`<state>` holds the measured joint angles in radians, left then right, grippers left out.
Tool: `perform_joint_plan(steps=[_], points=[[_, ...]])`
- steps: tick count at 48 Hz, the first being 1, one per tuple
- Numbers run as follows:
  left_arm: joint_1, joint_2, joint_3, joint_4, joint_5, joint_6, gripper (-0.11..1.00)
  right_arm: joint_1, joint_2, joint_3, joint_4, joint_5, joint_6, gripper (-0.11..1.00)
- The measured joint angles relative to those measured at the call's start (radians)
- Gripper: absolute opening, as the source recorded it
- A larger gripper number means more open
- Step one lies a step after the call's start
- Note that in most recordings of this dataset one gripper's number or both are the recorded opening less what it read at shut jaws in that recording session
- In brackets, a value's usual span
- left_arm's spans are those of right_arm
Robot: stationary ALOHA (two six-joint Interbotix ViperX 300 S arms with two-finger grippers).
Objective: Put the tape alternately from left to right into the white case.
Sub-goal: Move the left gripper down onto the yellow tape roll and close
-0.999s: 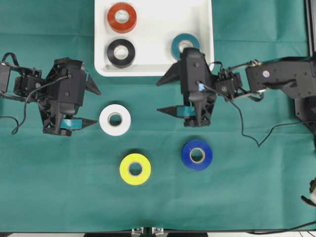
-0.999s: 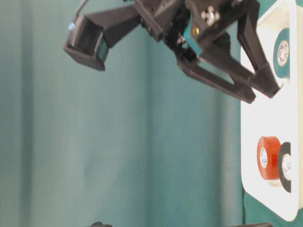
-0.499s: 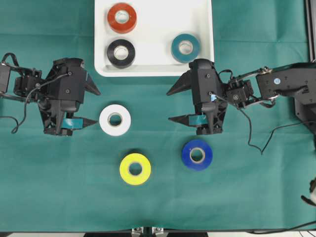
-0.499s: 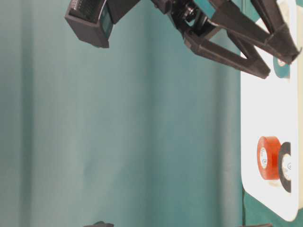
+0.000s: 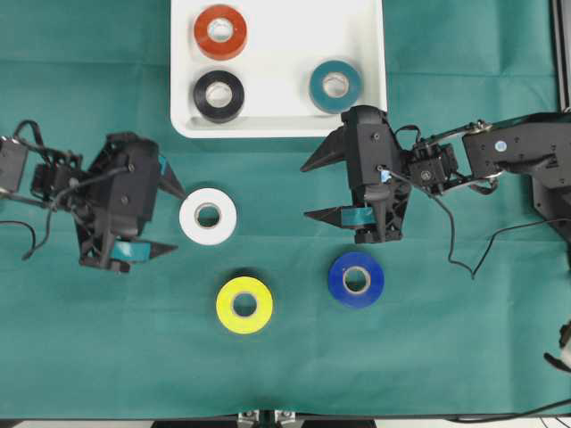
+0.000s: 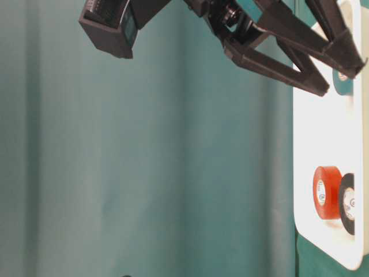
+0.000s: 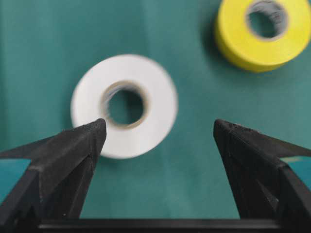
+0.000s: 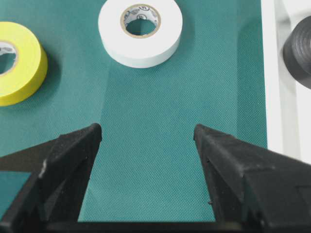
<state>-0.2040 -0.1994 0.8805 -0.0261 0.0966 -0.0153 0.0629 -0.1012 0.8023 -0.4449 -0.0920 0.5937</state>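
Beside my spread left gripper (image 5: 169, 220) lies the white roll (image 5: 208, 216), untouched. My right gripper (image 5: 310, 190), spread too, hangs just off the tray's (image 5: 277, 127) near edge.

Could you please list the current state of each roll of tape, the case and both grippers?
red tape: flat in the white case.
black tape: flat in the case.
teal tape: flat in the case.
white tape: flat on the green cloth, outside the case.
yellow tape: on the cloth.
blue tape: on the cloth.
left gripper: open, empty.
right gripper: open, empty.
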Motion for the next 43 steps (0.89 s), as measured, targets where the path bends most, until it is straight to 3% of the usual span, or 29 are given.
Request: perform_joint_plan(steps=[30, 43], points=[[-0.138, 0.218, -0.210, -0.002, -0.017, -0.006, 0.68, -0.002, 0.000, 0.002, 0.002, 0.000, -0.005, 0.81], [-0.141, 0.301, -0.290, -0.002, -0.017, -0.078, 0.68, -0.002, 0.008, 0.005, 0.000, 0.000, -0.008, 0.81]])
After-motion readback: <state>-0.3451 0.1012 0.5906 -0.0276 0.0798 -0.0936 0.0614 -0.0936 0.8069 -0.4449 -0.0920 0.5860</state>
